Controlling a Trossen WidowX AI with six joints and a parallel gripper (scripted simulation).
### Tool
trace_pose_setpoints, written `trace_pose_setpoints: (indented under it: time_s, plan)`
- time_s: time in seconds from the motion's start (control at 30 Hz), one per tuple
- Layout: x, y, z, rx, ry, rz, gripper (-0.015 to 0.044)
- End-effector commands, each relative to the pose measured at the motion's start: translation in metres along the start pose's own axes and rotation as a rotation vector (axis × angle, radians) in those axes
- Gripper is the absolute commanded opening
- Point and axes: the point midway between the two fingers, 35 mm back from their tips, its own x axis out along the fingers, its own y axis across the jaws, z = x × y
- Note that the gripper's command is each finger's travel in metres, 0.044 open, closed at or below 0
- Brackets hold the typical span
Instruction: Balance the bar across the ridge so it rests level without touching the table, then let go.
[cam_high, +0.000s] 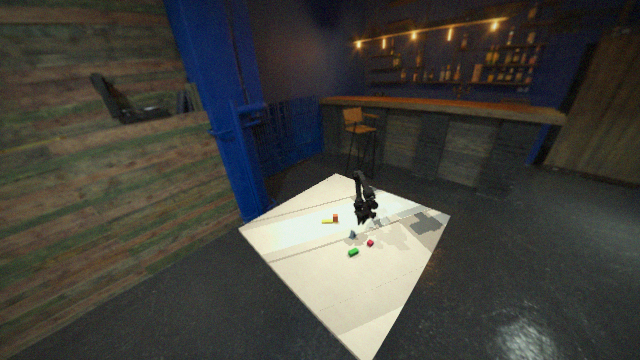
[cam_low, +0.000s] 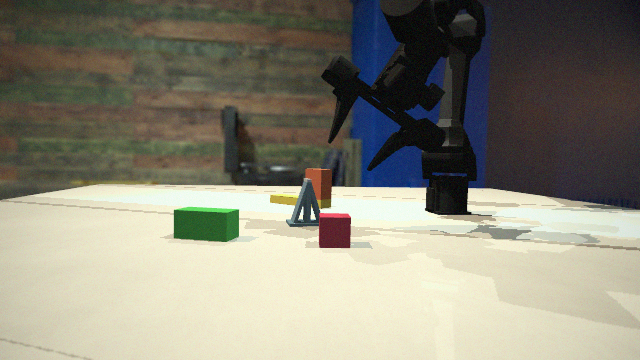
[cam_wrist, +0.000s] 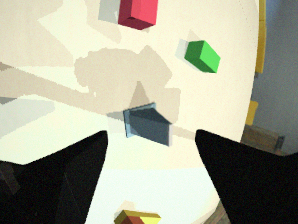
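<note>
The yellow bar (cam_high: 327, 221) (cam_low: 283, 200) lies on the table, with an orange-red block (cam_high: 335, 218) (cam_low: 318, 181) standing at one end of it. Part of the bar also shows at the bottom edge of the wrist view (cam_wrist: 151, 218). The grey-blue ridge (cam_high: 352, 234) (cam_low: 306, 202) (cam_wrist: 149, 126) stands upright on the table with nothing on it. My gripper (cam_high: 366, 220) (cam_low: 350, 156) (cam_wrist: 152, 136) is open and empty, high above the table. In the wrist view the ridge appears between the fingertips but well below them.
A red cube (cam_high: 370, 243) (cam_low: 334, 230) (cam_wrist: 138, 12) and a green block (cam_high: 353, 252) (cam_low: 206, 224) (cam_wrist: 202, 57) lie on the table (cam_high: 350, 300) (cam_low: 250, 310), on the ridge's far side from the bar. The arm's base stands behind and to the right in the exterior view.
</note>
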Motion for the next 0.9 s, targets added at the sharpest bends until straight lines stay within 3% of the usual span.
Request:
trace_pose_setpoints:
  time_s: [0.0, 0.87]
  plan:
    - [0.004, -0.008, -0.008, 0.096, 0.031, 0.028, 0.0315]
    - [0.018, -0.056, -0.076, 0.720, 0.230, 0.136, 0.0315]
